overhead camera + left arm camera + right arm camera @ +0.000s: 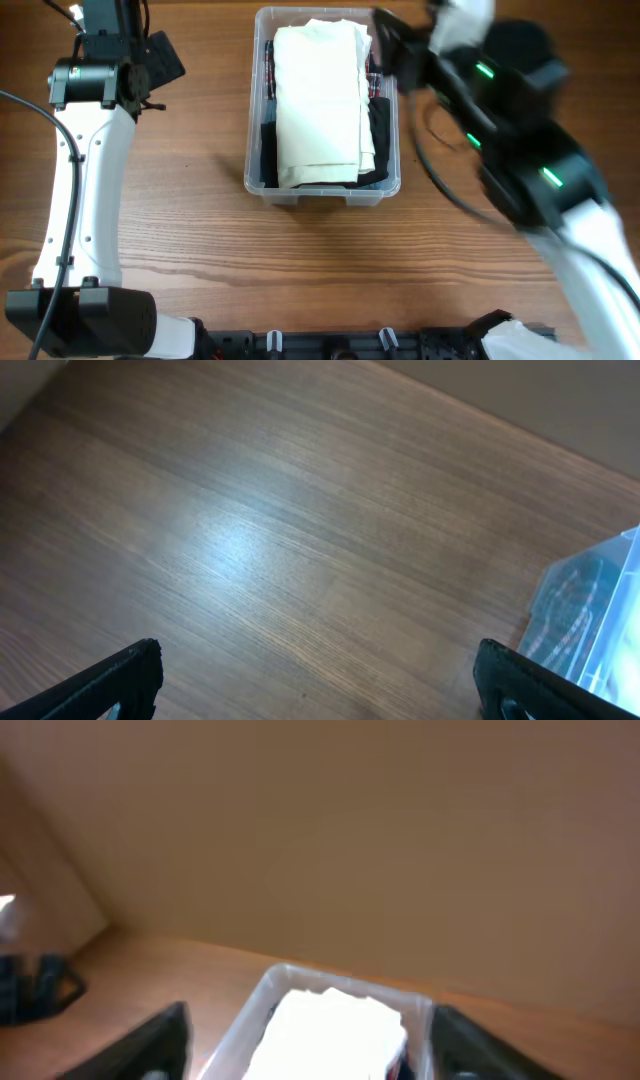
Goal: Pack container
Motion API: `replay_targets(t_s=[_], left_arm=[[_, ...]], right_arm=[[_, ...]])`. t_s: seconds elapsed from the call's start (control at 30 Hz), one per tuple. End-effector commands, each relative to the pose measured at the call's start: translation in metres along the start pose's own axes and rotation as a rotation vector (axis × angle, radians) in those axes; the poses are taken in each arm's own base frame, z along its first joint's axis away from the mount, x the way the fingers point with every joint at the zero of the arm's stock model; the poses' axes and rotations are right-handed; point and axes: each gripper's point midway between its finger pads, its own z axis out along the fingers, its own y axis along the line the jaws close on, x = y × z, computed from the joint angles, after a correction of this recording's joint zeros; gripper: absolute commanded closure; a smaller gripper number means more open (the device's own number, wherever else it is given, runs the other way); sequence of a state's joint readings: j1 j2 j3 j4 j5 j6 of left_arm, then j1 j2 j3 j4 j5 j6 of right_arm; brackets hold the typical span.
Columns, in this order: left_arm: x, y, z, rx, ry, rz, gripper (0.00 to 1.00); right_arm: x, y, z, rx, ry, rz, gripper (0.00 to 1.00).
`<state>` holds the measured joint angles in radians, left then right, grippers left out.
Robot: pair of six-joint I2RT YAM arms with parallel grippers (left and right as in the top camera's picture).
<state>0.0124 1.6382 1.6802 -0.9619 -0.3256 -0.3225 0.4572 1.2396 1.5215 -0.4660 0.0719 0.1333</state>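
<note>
Container (320,198) sat centre-table, towards the far side, cream cloth (318,100) folded flat on top to fit. Right gripper (312,1045) hovered by its right rim, fingers spread, empty; left gripper (322,685) hung spread and empty over the table (250,510), well left.

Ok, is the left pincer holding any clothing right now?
No, the left pincer is open, with only the wooden table showing between its fingers.

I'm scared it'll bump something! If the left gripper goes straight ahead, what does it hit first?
Probably the bare wooden table: the left gripper points at it with open jaws, and the container sits off to the side. Depth is unclear.
</note>
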Motion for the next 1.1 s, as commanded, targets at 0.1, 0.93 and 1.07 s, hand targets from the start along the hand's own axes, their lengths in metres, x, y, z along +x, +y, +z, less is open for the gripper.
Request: replay_targets(t_s=[0.1,0.93,1.07], left_arm=[[-0.001,0.003,0.0,-0.012,-0.006,0.002,0.0],[-0.001,0.003,0.0,-0.012,-0.007,0.002,0.0],[-0.001,0.003,0.0,-0.012,-0.007,0.002,0.0]], right_arm=[[-0.034,-0.005,-0.137,-0.02,-0.141,0.011,0.0],[0.075,-0.01,-0.184,-0.09,-0.039,-0.147,0.0],[0.088,-0.015,-0.185,-0.092,-0.235,-0.13,0.0]])
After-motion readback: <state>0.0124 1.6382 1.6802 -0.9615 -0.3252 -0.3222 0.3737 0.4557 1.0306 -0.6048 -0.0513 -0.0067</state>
